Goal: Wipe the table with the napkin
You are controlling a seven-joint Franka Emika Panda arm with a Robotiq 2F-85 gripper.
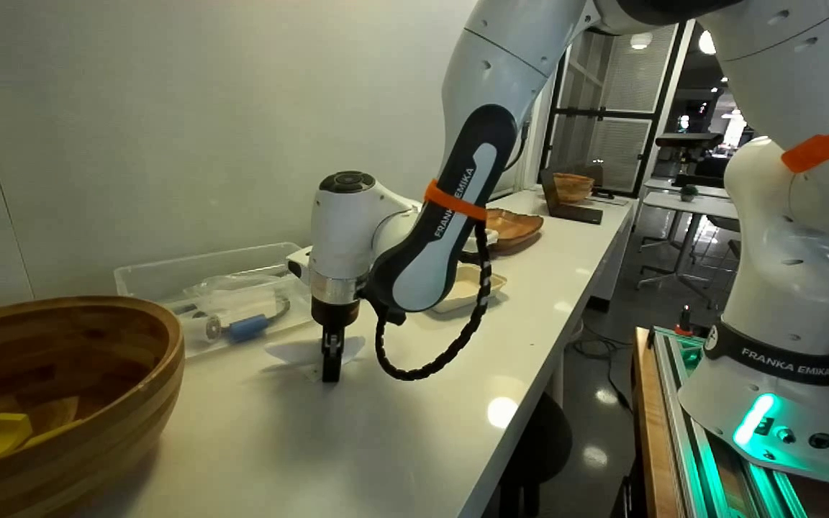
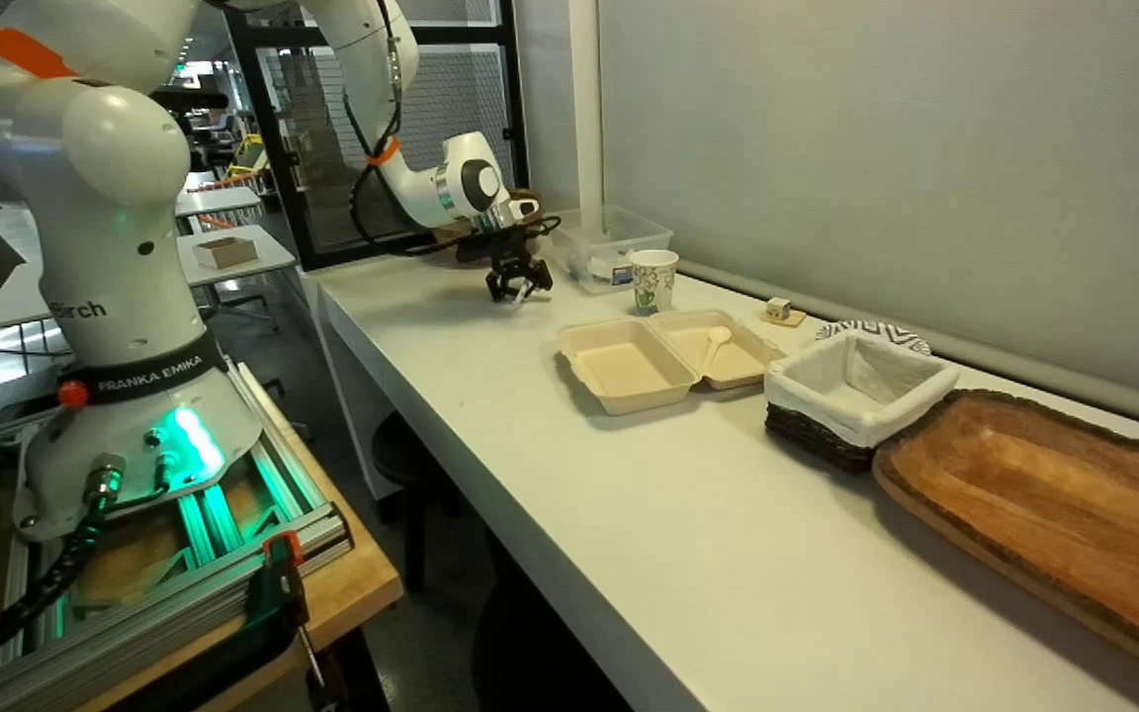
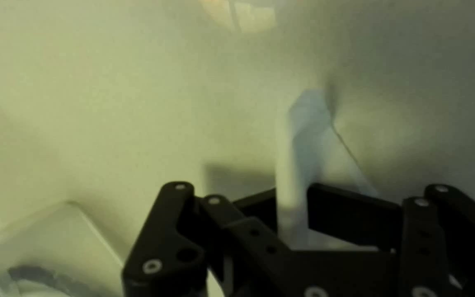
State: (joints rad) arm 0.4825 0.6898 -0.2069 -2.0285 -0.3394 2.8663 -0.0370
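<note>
The table (image 1: 278, 446) is a long glossy white counter, in both exterior views (image 2: 609, 514) and under the gripper in the wrist view (image 3: 109, 123). My gripper (image 1: 330, 368) points down with its fingertips low, at or just above the tabletop. The thin white napkin (image 1: 293, 350) spreads out on both sides of the fingers. In the wrist view the napkin (image 3: 309, 132) is folded up between the fingertips (image 3: 292, 206), which close on it. In an exterior view the gripper (image 2: 518, 282) shows a small white bit of napkin (image 2: 522, 295).
A clear plastic tray (image 1: 134, 277) stands beside the gripper, by the wall. A large wooden bowl (image 1: 170, 345) is close by. A paper cup (image 2: 653, 282), a takeout box (image 2: 629, 366), a lined basket (image 2: 866, 381) and a wooden tray (image 2: 1054, 494) stand farther along the counter.
</note>
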